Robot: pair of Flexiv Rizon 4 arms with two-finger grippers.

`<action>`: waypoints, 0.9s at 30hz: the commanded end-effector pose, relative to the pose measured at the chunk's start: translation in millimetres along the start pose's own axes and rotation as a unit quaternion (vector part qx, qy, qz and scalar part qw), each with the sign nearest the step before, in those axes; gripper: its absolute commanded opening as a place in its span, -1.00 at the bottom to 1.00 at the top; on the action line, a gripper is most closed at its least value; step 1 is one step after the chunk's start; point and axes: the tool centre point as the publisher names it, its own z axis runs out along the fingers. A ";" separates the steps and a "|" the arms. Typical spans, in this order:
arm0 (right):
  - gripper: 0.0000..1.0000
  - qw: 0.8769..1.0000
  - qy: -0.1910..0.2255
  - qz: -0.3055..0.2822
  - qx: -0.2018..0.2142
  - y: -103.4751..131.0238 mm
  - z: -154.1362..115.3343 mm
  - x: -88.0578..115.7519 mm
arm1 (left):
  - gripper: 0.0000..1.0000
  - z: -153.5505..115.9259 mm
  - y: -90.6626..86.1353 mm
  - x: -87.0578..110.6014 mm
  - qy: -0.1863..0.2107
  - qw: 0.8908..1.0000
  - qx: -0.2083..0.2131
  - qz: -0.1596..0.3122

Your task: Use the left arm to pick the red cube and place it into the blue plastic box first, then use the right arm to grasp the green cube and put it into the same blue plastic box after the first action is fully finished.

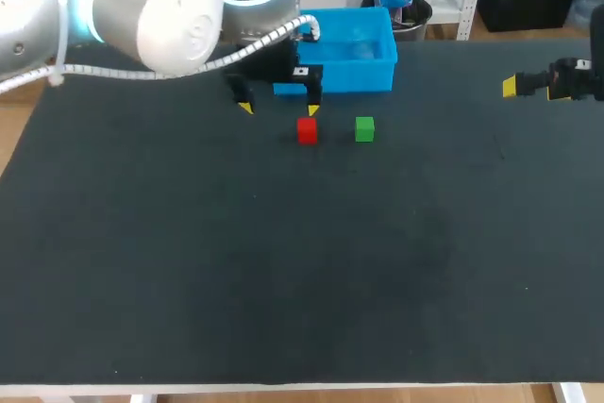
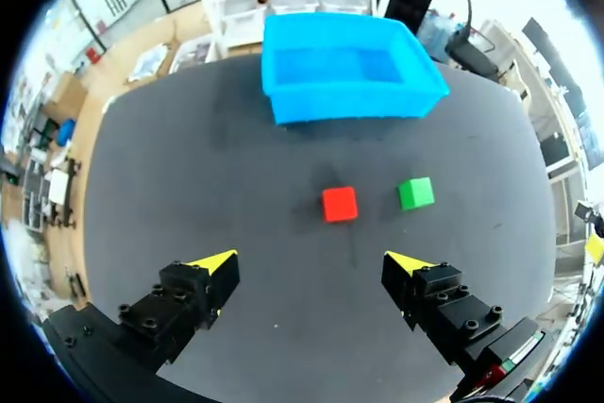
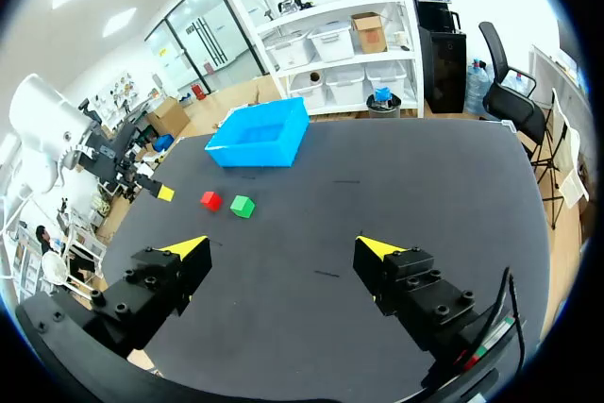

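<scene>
Spreading under everything: one dark, matte table [image 1: 283, 280], with a pale strip edging its near side. Standing on it by the far edge, a little right of middle: one open-topped blue box [image 1: 363, 76]. Sitting just near of the box: two cubes, one red cube [image 1: 307, 129] and one green cube [image 1: 364, 128], side by side with a gap between them, red on the left, both on the bare table and neither touching the box.

Coming in from the far left: one left arm [image 1: 179, 7], silver and white with a glowing ring, and one white cable [image 1: 142, 73] trailing along it. Hanging just far and left of the red cube: the left gripper [image 2: 311, 261], jaws spread wide and gripping nothing. Lying ahead of it in the left wrist view, untouched: the red cube, with the green cube beside that and the box beyond.

Hovering at the far right, well apart from cubes and box: the right gripper [image 3: 281, 247], jaws likewise parted and holding nothing.

Showing in each wrist view: two yellow tips [image 3: 186, 248].

Covering the box's near left corner in the head view: the left arm's wrist. Being cut off by that view's right edge: the right arm [image 1: 578, 80], with one yellow tip and part of the other showing there. Not telling from the head view alone how high the left gripper is hanging.
</scene>
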 end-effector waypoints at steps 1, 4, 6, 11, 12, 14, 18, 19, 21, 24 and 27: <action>1.00 1.000 0.000 0.000 0.000 -0.1 0.1 0.0 | 1.00 -0.4 -2.0 -0.7 0.001 1.000 -0.012 -0.001; 1.00 1.000 0.000 0.000 0.000 -0.1 0.1 0.0 | 1.00 -0.4 -2.0 -0.7 0.001 1.000 -0.012 -0.001; 1.00 1.000 0.000 0.000 0.000 -0.1 0.1 0.0 | 1.00 -0.4 -2.0 -0.7 0.001 1.000 -0.012 -0.001; 1.00 1.000 0.000 0.000 0.000 -0.1 0.1 0.0 | 1.00 -0.4 -2.0 -0.7 0.001 1.000 -0.012 -0.001; 1.00 1.000 0.000 0.000 0.000 -0.1 0.1 0.0 | 1.00 0.0 -2.0 -1.3 0.001 1.000 -0.015 -0.003; 1.00 1.000 0.000 0.000 0.000 -0.1 0.1 0.0 | 1.00 -0.2 -5.3 -4.3 -0.006 1.000 -0.022 -0.006; 1.00 1.000 0.000 0.000 0.000 -0.1 0.1 0.0 | 1.00 -0.2 -15.3 -11.5 -0.015 0.999 -0.028 -0.010; 1.00 1.000 0.000 0.000 0.000 -0.1 0.1 0.0 | 1.00 0.6 -17.9 -13.1 -0.017 0.999 -0.029 -0.010; 1.00 1.000 0.000 0.000 0.000 -0.1 0.1 0.0 | 1.00 3.4 -21.8 -15.8 -0.024 0.999 -0.023 -0.014; 1.00 1.000 0.000 0.000 0.000 -0.1 0.1 0.0 | 1.00 10.4 -25.5 -18.9 -0.021 0.999 -0.012 -0.028; 1.00 1.000 0.000 0.000 0.000 -0.1 0.1 0.0 | 1.00 16.6 -29.3 -20.1 -0.016 0.999 -0.007 -0.032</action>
